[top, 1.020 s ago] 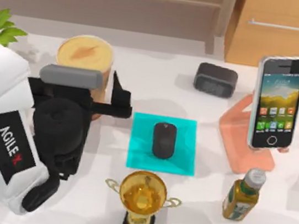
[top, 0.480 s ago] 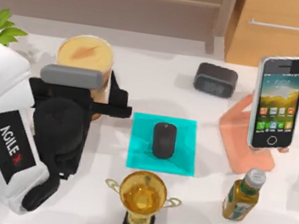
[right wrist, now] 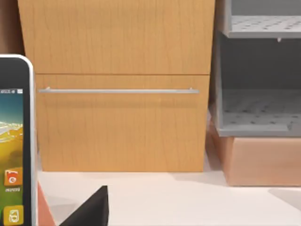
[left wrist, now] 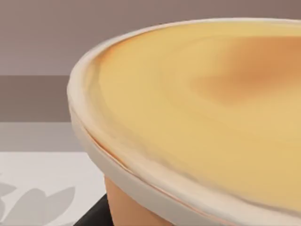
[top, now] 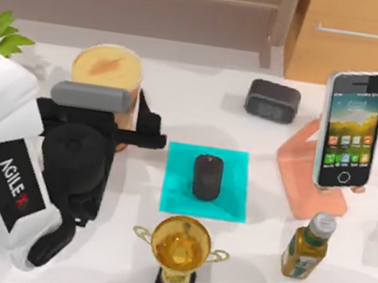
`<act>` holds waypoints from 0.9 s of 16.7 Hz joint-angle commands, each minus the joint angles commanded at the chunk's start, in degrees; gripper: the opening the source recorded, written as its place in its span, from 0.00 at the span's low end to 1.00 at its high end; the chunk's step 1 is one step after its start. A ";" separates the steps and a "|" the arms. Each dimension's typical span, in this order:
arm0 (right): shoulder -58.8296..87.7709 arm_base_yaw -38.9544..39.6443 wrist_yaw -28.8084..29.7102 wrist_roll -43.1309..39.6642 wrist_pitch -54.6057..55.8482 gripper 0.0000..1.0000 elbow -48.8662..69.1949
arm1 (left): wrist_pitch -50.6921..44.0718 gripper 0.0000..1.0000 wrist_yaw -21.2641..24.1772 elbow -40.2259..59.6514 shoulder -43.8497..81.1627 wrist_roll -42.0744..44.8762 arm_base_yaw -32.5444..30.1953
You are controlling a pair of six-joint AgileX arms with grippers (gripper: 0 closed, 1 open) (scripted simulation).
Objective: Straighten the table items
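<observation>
Items included: one cup [top: 107, 72] pinched by the left claw [top: 137, 121], one mouse [top: 206, 176] on a teal mat [top: 237, 168] just right of it, one phone [top: 349, 129] far right. Nothing had shifted since earlier. Open bench [top: 201, 108] lay beyond the mat.

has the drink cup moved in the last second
No. The drink cup sits the same way off the teal mat, with the left gripper at its side.

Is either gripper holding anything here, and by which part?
Left gripper sits at the side wall of the drink cup, below its rim; whether it actually grips cannot be told.
</observation>
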 joint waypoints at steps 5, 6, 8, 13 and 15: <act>0.00 0.00 0.00 0.00 0.00 1.00 0.00 | 0.00 0.00 0.00 0.00 0.00 0.00 0.00; 0.00 0.00 0.00 0.00 0.00 1.00 0.00 | 0.00 0.00 0.00 0.00 0.00 0.00 0.00; 0.00 0.00 0.00 0.00 0.00 1.00 0.00 | 0.00 0.00 0.00 0.00 0.00 0.00 0.00; 0.00 0.00 0.00 0.00 0.00 1.00 0.00 | -2.13 0.00 -0.03 -0.16 -2.29 0.10 -0.07; 0.00 0.00 0.00 0.00 0.00 1.00 0.00 | -2.90 0.00 -0.05 -0.18 -3.08 0.11 -0.08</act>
